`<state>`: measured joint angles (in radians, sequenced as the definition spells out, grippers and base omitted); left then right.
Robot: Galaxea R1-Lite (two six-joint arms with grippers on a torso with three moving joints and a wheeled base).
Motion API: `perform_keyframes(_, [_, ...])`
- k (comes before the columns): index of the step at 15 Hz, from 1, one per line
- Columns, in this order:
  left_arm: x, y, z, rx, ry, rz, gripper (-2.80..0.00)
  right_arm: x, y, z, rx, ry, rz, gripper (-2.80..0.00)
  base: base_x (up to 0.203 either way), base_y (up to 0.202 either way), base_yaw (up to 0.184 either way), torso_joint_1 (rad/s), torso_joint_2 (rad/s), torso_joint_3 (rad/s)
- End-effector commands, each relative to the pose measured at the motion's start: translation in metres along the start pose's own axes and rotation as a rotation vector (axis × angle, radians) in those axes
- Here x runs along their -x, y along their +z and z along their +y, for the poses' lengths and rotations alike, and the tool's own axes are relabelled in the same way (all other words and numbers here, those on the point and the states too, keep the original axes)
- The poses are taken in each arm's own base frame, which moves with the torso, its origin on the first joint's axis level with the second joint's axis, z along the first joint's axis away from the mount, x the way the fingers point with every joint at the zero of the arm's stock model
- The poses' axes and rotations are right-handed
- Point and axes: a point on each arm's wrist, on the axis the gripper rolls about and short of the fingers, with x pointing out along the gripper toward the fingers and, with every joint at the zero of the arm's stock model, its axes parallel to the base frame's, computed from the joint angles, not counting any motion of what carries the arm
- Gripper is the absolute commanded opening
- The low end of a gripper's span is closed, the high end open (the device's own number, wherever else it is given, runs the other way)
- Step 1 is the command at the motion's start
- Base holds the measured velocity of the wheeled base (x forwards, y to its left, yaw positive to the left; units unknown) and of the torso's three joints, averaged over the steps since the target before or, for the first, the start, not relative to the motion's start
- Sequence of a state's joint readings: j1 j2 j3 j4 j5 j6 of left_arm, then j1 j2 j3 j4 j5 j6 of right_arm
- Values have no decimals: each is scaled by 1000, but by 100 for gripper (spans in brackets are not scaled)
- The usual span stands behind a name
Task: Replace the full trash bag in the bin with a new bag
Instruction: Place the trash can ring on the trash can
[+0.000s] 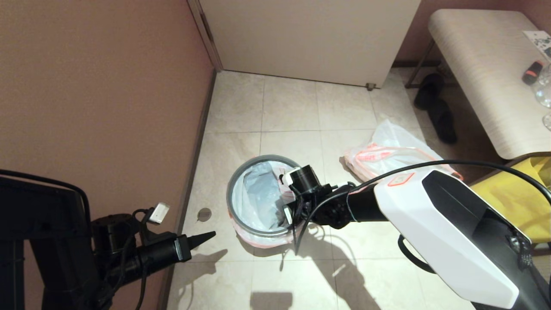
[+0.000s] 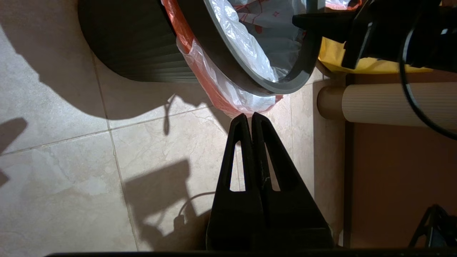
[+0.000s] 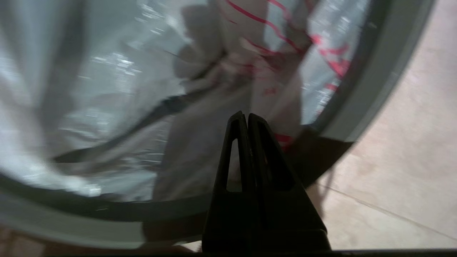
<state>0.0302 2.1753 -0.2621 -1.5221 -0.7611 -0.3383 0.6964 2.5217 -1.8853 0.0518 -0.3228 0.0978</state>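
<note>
Lining the bin point(image 1: 239, 181), a translucent bag point(image 1: 254, 198) sits inside, right pincer point(image 3: 247, 116) closed empty above it.

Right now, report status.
Right pincer shut inside the bin mouth, at the bag lining it. Left pincer shut, raised beside the bin. Grey hoop on the rim; second bag on floor beyond.

bin point(image 1: 263, 234): on the floor point(image 1: 292, 107), near the wall point(image 1: 99, 86) on its left
bag in bin point(image 1: 254, 196): lines the inside, hem folded out under the hoop rim point(image 1: 232, 189)
right gripper point(image 3: 247, 116): over the bin's right inner edge, perhaps touching the liner
left gripper point(image 1: 205, 237): raised, left of the bin, apart from it
second bag point(image 1: 387, 153): on the floor, right of and behind the bin
bench point(image 1: 486, 73): far right
slippers point(image 1: 434, 107): under the bench's edge
</note>
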Motion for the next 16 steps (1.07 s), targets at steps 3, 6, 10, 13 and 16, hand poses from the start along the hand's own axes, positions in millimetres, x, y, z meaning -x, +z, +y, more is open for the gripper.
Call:
perform_keyframes(3, [0,4,-1,-29,-16,-29,-280,-10,-14,-7,62,-51,94,-280,0,0,0,0,0,0])
perform_keyframes(6, [0,4,-1,-29,-16,-29,-280,-3,-9,-11,70,-57,108,-280,0,0,0,0,0,0])
perform_keyframes(10, [-1,4,-2,-31,-17,-29,-280,13,14,-23,31,-77,59,-280,0,0,0,0,0,0])
perform_keyframes(13, [-1,3,-1,-27,-16,-26,-280,36,38,-24,-142,77,-25,-280,0,0,0,0,0,0])
perform_keyframes(16, [-1,1,-2,-24,-20,-19,-280,46,40,-35,-321,271,30,-280,0,0,0,0,0,0])
